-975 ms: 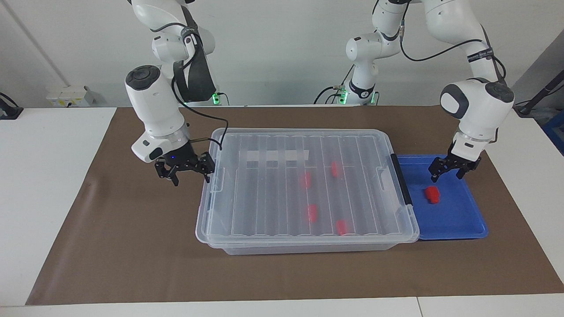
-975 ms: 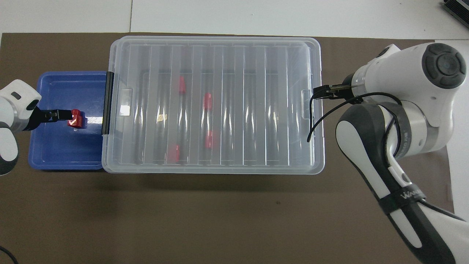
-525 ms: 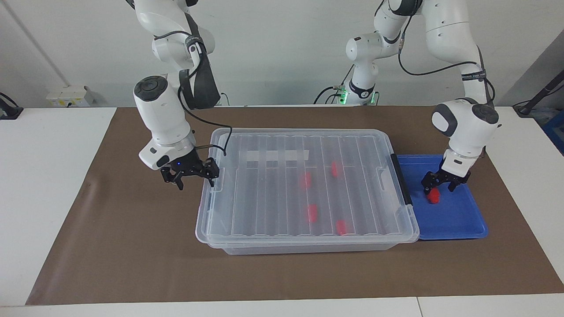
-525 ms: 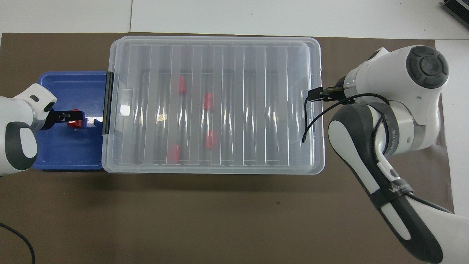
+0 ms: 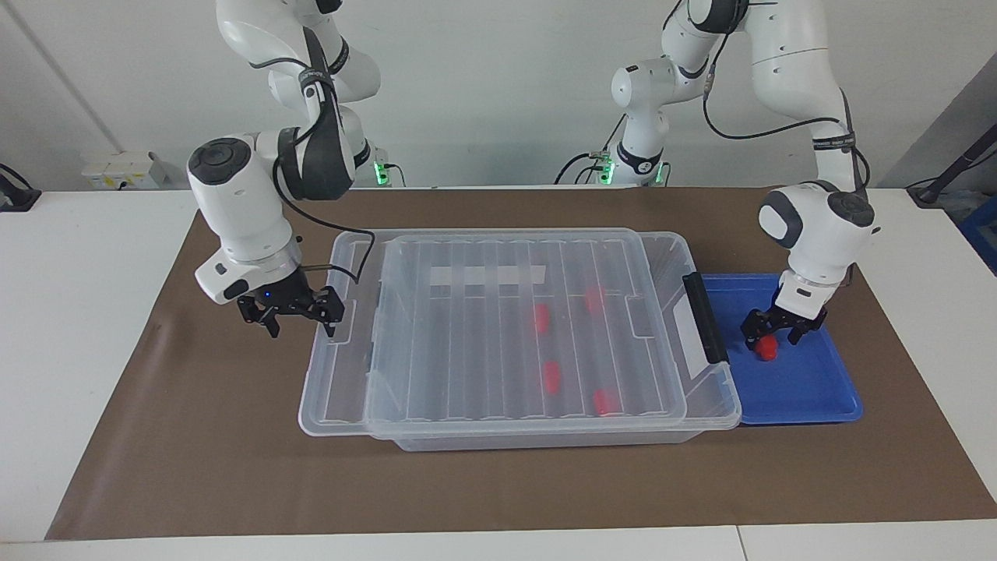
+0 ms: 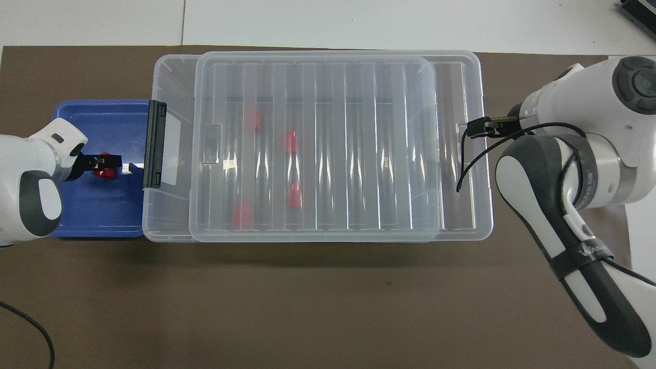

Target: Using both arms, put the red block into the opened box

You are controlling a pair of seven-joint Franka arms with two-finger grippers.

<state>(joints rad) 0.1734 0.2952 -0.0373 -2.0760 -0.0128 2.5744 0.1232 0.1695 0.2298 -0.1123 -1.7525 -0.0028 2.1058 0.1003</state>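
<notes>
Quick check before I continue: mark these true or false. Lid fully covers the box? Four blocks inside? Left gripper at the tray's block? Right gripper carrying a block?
1. The lid fully covers the box. False: it sits shifted toward the right arm's end, leaving a gap by the black handle.
2. Four red blocks lie inside the box. True.
3. The left gripper, open, straddles the red block in the blue tray. True.
4. The right gripper carries a block. False: it is open at the lid's end.

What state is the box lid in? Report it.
Partly open: the lid is slid toward the right arm's end, overhanging the box there and uncovering a strip by the blue tray.
</notes>
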